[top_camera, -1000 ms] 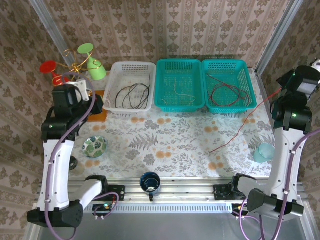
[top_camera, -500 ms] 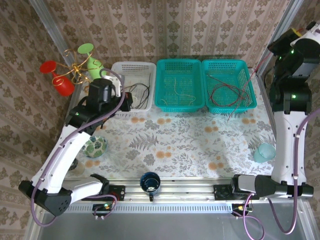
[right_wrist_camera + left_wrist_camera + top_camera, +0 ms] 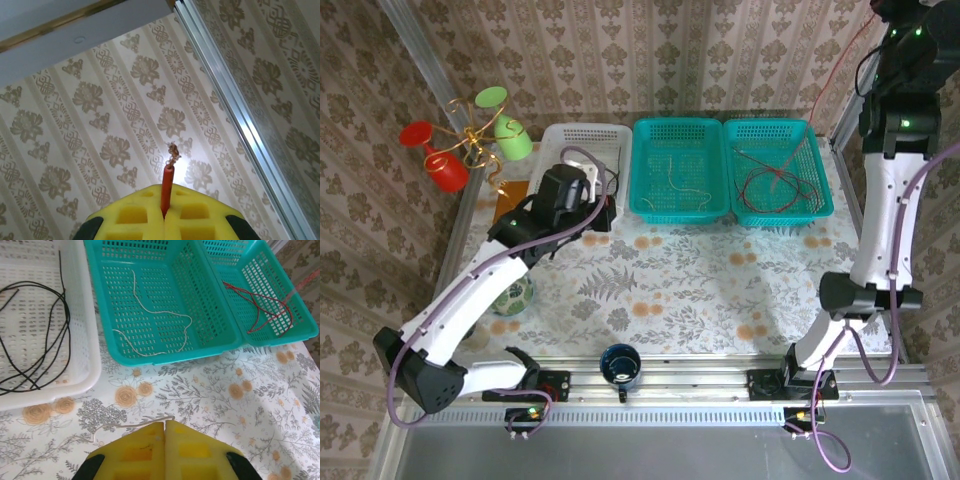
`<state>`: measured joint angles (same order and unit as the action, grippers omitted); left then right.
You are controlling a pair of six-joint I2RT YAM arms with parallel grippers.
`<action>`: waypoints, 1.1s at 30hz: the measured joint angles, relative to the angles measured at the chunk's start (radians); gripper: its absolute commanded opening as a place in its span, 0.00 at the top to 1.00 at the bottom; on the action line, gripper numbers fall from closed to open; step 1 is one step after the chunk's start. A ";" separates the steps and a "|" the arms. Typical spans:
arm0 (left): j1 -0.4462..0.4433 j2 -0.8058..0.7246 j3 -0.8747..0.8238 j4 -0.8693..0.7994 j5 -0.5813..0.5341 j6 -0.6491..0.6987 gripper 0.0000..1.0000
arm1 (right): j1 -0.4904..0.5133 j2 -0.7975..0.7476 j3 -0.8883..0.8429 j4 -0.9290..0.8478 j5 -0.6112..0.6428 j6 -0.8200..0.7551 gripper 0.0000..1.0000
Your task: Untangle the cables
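Upward since a second ago went my right arm [image 3: 883,205]; right tool [image 3: 165,196] clenched on the red cable [image 3: 839,62] trailing to the basket [image 3: 817,160] at the surface's [image 3: 670,290] far-right corner, left tool [image 3: 164,429] pinching the white cable [image 3: 131,424]. I'd lift slowly, avoiding snags

Wallpaper closes me in on three sides: the back wall [image 3: 720,60], the left wall [image 3: 365,230] and the right wall [image 3: 940,330] all carry the same beige damask in vertical stripes. A slanting aluminium left post [image 3: 425,75] marks one far corner, a right post [image 3: 847,110] the other. My counter [image 3: 690,285] wears a pale cloth printed with grey ferns and orange flowers. A slotted metal rail [image 3: 680,383] runs along its near edge, with a grey sheet [image 3: 670,450] below it. Looking up, I see a grey ceiling panel [image 3: 75,30] edged by a wood-toned strip [image 3: 60,21], and light glaring off the wallpaper beside a metal channel [image 3: 235,110].
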<state>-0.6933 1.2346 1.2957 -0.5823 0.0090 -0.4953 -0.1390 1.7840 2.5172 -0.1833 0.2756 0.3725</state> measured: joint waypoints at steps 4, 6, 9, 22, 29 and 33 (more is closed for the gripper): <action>-0.024 0.014 -0.013 0.015 -0.003 -0.014 1.00 | 0.002 0.093 0.087 -0.014 -0.001 -0.013 1.00; -0.032 0.019 -0.015 0.016 -0.003 -0.021 1.00 | 0.008 0.114 0.087 -0.048 -0.001 -0.021 1.00; -0.035 0.027 -0.016 0.017 -0.003 -0.026 1.00 | 0.027 0.104 -0.019 -0.080 0.003 -0.032 1.00; -0.035 0.029 -0.016 0.022 -0.002 -0.028 1.00 | 0.119 -0.108 -1.021 0.028 0.087 -0.010 1.00; -0.040 0.029 -0.016 0.022 -0.002 -0.029 1.00 | 0.115 -0.073 -1.078 0.020 0.140 0.000 1.00; -0.048 0.029 -0.016 0.022 -0.002 -0.029 1.00 | 0.115 0.024 -1.020 -0.019 0.140 0.011 1.00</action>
<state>-0.7410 1.2633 1.2797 -0.5602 0.0074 -0.5243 -0.0242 1.8084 1.4971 -0.2020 0.4156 0.3832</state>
